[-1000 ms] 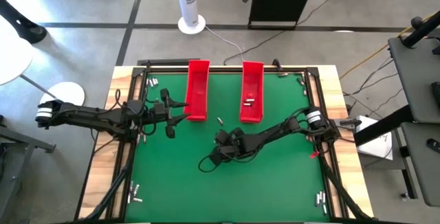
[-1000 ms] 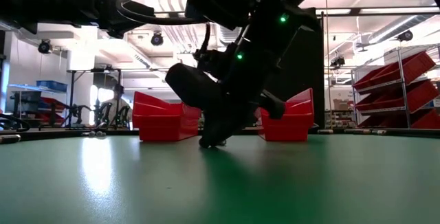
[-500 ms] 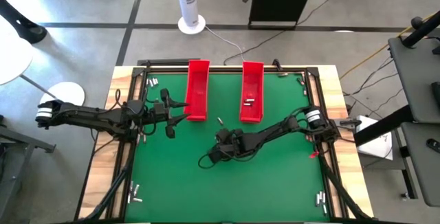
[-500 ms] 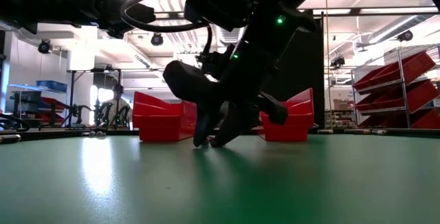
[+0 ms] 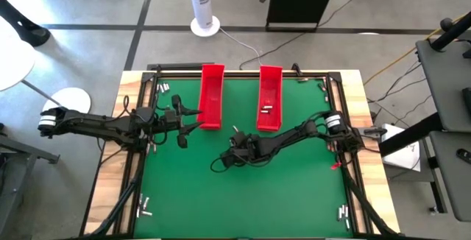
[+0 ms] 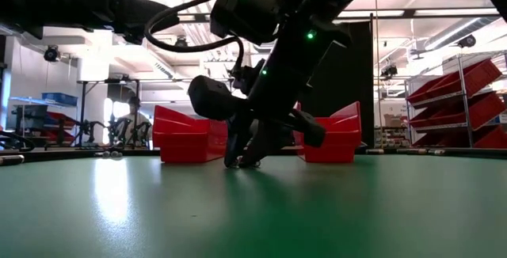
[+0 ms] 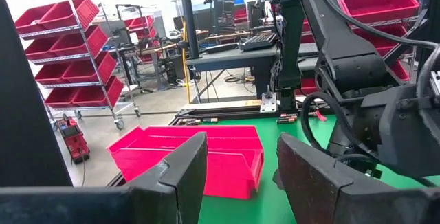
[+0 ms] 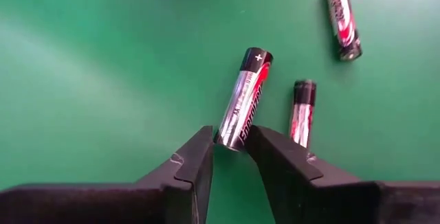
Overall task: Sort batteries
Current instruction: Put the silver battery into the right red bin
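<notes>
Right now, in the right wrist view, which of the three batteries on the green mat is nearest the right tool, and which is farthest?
1. Battery between the fingers of the right tool: nearest, its end sits between the tips.
2. Short-looking battery: just beside the first.
3. Far battery: farthest out on the green mat.

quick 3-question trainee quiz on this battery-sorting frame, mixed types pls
1. True or false: the right gripper pinches one end of a battery.
2. How many other batteries lie loose on the green mat in the right wrist view? A) none B) two C) five
3. Fill in: the left gripper waits with fingers ____, facing a red tray.

Key: 1 false; 2 B; 3 open
</notes>
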You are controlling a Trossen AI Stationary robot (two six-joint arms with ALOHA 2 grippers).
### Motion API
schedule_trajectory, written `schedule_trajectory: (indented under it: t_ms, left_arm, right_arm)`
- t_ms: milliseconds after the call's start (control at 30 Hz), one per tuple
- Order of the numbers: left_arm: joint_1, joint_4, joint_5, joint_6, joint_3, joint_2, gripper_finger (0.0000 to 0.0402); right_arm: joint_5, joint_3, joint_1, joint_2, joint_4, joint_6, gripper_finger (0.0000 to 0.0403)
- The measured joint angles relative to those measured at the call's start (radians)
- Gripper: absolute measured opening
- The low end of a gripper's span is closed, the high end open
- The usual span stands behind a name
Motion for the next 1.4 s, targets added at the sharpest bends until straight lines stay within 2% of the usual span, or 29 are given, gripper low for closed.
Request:
schedule_trajectory:
  t_ms: [433, 567, 933, 1233, 1400]
  left_arm:
    - [0.000, 0.000, 0.000, 0.000, 0.000, 0.000, 0.0158]
    - [0.000, 0.000, 0.000, 0.000, 0.000, 0.000, 0.0158]
    - [0.000, 0.000, 0.000, 0.000, 0.000, 0.000, 0.0158]
    - [0.000, 0.000, 0.000, 0.000, 0.000, 0.000, 0.0158]
    - [0.000, 0.000, 0.000, 0.000, 0.000, 0.000, 0.0158]
  right_arm:
    - [0.020, 0.010, -0.023, 0.000, -0.002, -0.078, 0.0153]
    - [0.022, 0.010, -0.048, 0.002, 0.000, -0.099, 0.0154]
    - [0.016, 0.015, -0.054, 0.032, 0.010, -0.168, 0.0107]
    - [0.001, 0.018, -0.054, 0.030, 0.009, -0.232, 0.0045]
    - [-0.046, 0.037, -0.056, 0.003, -0.041, -0.271, 0.0047]
